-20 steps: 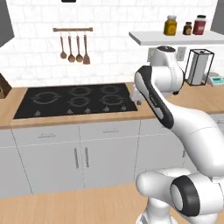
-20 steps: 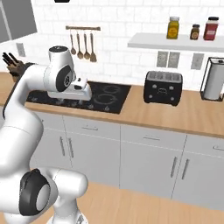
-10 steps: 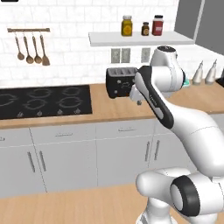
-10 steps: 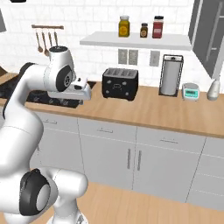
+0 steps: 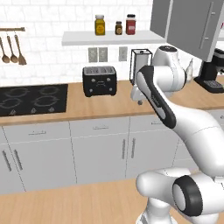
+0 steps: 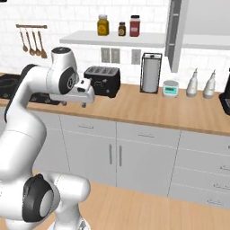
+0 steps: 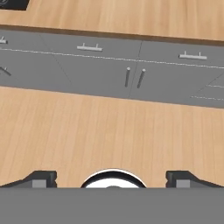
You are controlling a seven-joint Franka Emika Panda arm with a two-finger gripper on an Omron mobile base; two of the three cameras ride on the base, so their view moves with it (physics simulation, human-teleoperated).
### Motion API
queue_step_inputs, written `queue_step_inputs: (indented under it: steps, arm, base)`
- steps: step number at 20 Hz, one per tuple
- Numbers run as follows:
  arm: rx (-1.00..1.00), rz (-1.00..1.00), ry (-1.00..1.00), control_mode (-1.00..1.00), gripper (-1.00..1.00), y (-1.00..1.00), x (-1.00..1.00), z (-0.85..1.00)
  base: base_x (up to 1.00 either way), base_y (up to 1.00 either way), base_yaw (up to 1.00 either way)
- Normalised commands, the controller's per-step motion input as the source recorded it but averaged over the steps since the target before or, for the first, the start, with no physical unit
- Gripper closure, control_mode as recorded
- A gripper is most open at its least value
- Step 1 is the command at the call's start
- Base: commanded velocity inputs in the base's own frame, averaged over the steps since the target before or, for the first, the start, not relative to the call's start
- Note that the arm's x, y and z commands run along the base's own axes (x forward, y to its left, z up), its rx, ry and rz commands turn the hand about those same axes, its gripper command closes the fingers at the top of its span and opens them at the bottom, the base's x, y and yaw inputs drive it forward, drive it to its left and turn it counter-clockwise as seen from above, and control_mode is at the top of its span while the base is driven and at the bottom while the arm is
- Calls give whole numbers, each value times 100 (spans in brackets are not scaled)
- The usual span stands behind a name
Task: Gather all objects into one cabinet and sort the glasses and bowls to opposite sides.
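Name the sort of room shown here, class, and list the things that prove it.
A kitchen, rendered rather than real: a hob set in the wooden counter, a black toaster, and jars on a wall shelf.

Hand [image 6: 72, 104] hanging over the floor short of the worktop [image 6: 148, 110] front edge, toaster [image 6: 102, 81] close behind, paper towel holder [image 6: 151, 73] further right, open cabinet door [image 6: 174, 33] overhead to the right

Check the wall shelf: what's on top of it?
Three jars stand on the shelf: a yellow jar, a small dark jar and a red jar. Behind them, tile.
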Motion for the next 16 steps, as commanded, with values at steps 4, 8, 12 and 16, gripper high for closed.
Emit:
queue_step_inputs:
  steps: [4,8,12,16]
  arm:
    - [0,0,0,100,-100,0,0,0]
    - [0,0,0,100,-100,0,0,0]
    - [0,0,0,100,-100,0,0,0]
    - [0,0,0,100,-100,0,0,0]
  base:
    - [-74,-100,13]
    - [-79,-100,16]
    - [-52,-100,20]
    - [-50,-100,21]
